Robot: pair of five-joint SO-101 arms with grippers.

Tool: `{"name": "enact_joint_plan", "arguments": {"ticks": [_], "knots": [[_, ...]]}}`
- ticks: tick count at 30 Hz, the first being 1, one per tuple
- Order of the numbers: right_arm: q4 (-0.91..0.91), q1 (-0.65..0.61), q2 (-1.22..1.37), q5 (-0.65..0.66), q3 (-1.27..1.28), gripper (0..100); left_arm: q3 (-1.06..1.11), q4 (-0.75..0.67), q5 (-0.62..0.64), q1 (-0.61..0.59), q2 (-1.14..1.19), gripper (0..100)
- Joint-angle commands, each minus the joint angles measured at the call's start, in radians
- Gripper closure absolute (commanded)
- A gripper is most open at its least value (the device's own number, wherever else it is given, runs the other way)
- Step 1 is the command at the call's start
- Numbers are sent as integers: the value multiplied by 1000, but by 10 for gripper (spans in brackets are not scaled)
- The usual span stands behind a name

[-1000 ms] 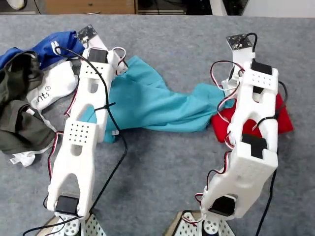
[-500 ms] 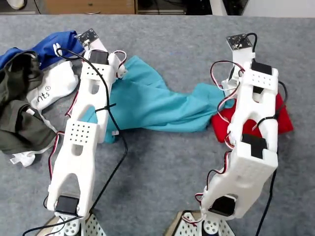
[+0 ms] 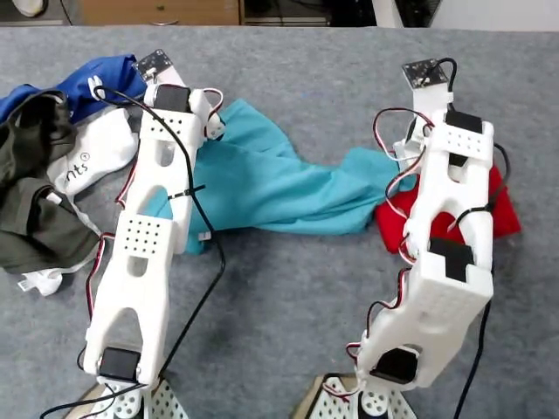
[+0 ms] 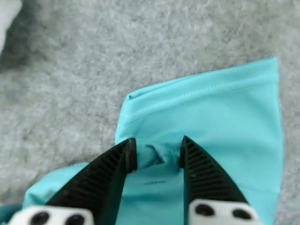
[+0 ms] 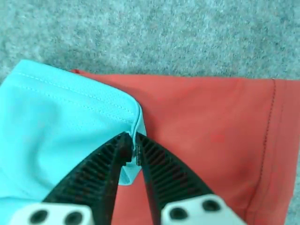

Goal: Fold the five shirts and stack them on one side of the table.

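Note:
A teal shirt (image 3: 262,188) lies stretched across the middle of the grey table, between the two arms. The left arm (image 3: 162,166) stands over its left end. There my left gripper (image 4: 157,154) is partly open around a pinched fold of the teal shirt (image 4: 225,108), close to a hemmed corner. The right arm (image 3: 450,192) stands over the other end. My right gripper (image 5: 132,143) is shut on the hemmed edge of the teal shirt (image 5: 61,117), which lies over a red shirt (image 5: 211,131). The red shirt (image 3: 507,209) sits flat under the right arm.
A pile of loose shirts lies at the table's left: a blue one (image 3: 79,83) at the back, a white one (image 3: 92,157), and a dark olive one (image 3: 35,201). Bare grey table (image 3: 297,297) spreads in front of the teal shirt and behind it.
The left arm's wrist has shifted slightly, and the teal shirt looks unchanged. The right arm has not moved.

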Motion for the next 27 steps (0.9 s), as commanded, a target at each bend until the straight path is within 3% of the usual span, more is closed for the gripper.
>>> {"name": "enact_joint_plan", "arguments": {"ticks": [1,17,27], "knots": [[-18,-2,-4,-11,-1,990,-60,23,6,15,-61,829],[-20,-2,30,-6,-10,990,-60,52,2,66,-61,828],[-15,1,44,-9,-30,990,-60,81,-120,21,-62,829]]}}
